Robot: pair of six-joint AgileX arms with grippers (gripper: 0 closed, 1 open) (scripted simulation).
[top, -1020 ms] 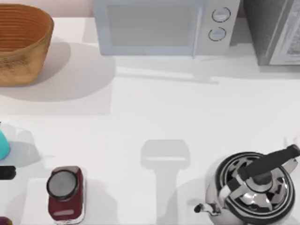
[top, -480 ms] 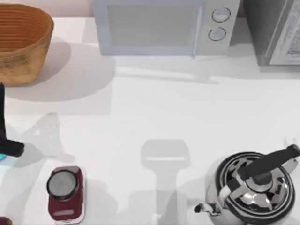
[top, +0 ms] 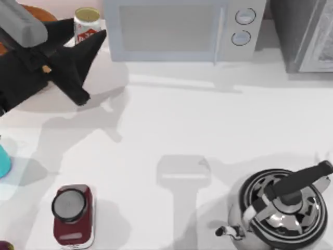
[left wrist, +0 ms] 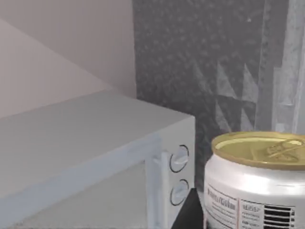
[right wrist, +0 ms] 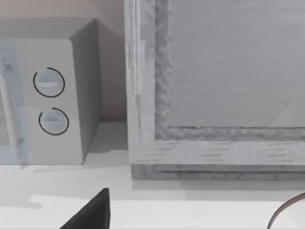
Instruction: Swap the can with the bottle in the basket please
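Top view, left gripper: at the far left of the table, over the basket, its dark fingers closed around the can.
Top view, can: upright, long axis vertical, gold top facing up, red label mark on its white side; it sits between the fingertips just left of the microwave.
Top view, other things: a dark red cylinder stands near left; a kettle near right.
Left wrist view, can: upright, gold top level, held close to the camera, the microwave behind.
Right wrist view, right gripper: one dark fingertip shows; whether its fingers are apart or together, I cannot tell. The microwave lies ahead.
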